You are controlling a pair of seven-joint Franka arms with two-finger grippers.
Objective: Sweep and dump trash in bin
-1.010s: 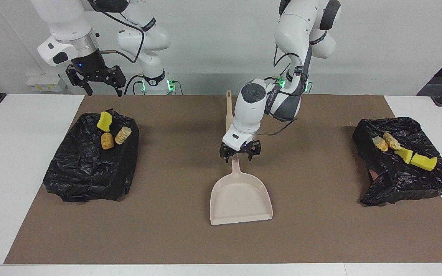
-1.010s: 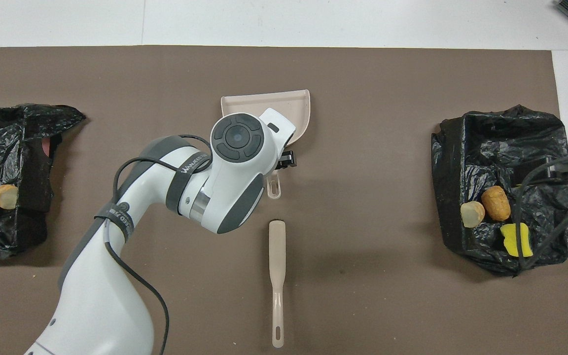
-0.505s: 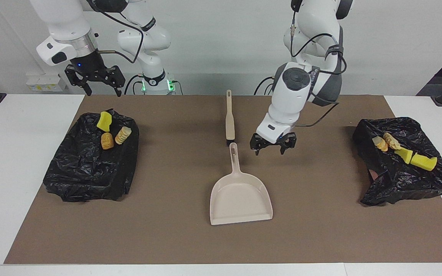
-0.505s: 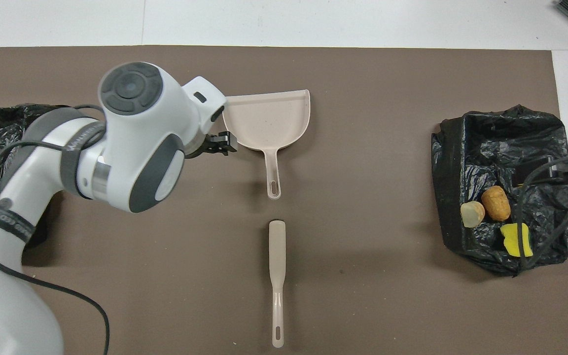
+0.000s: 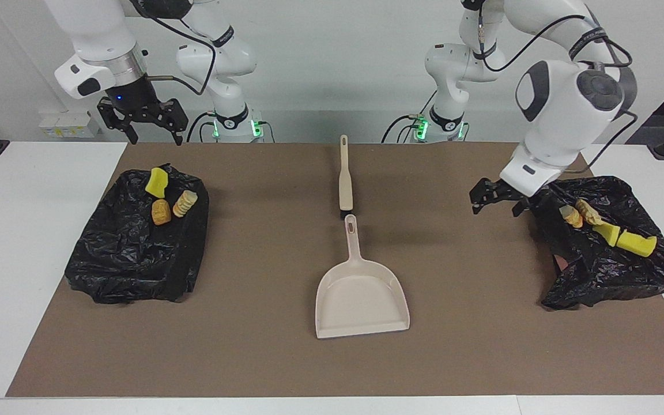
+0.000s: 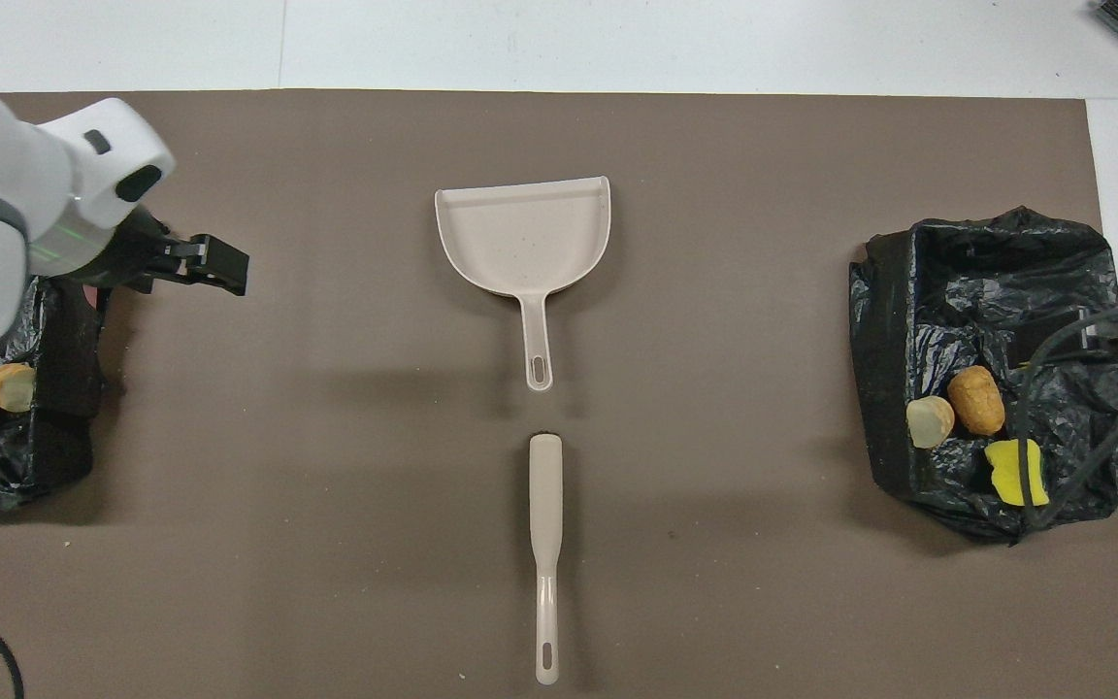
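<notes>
Facing view: left fingers (image 5: 496, 199) spread, just beside bagged trash (image 5: 608, 230).

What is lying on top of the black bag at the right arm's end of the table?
On the black bag lie three scraps: a yellow sponge piece, an orange-brown lump and a tan ridged lump. Whatever is under the plastic or in its folds is covered.

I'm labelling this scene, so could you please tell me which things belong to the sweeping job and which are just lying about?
Job:
dustpan
brush
trash scraps
black bag-lined bins

Lying about:
brown mat
white table
</notes>
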